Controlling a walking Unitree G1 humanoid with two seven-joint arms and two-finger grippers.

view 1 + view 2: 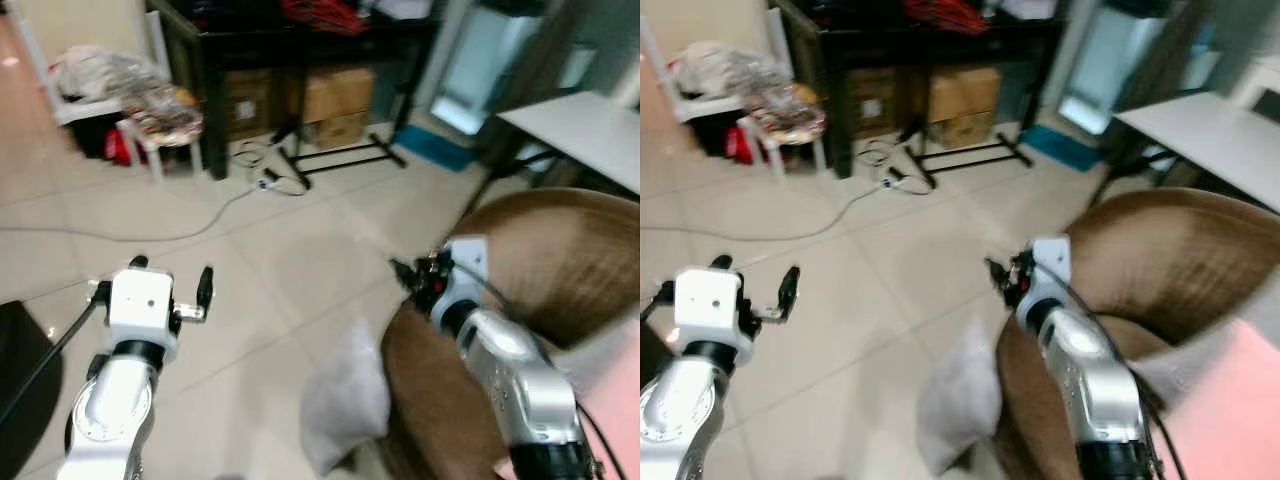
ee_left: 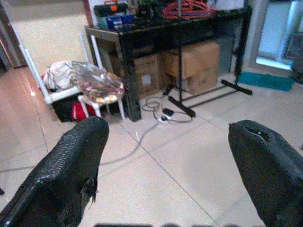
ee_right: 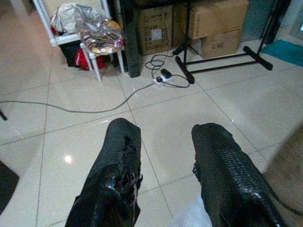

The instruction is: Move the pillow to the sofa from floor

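Note:
A pale grey pillow [image 1: 345,405] stands on the tiled floor, leaning against the front of the brown sofa [image 1: 560,260]. My right gripper [image 1: 405,272] hovers above the pillow and the sofa's edge. In the right wrist view its fingers [image 3: 120,156] are open with nothing between them, and a bit of the pillow [image 3: 189,218] shows below. My left gripper [image 1: 172,275] hangs open over bare tiles to the left of the pillow, well apart from it. The left wrist view has its fingers [image 2: 75,161] spread wide over the floor.
A black table [image 1: 300,45] with cardboard boxes [image 1: 335,95] under it stands at the back. A white chair [image 1: 150,115] piled with clothes is at back left. A cable [image 1: 150,235] runs across the floor. A white table [image 1: 585,125] is at right.

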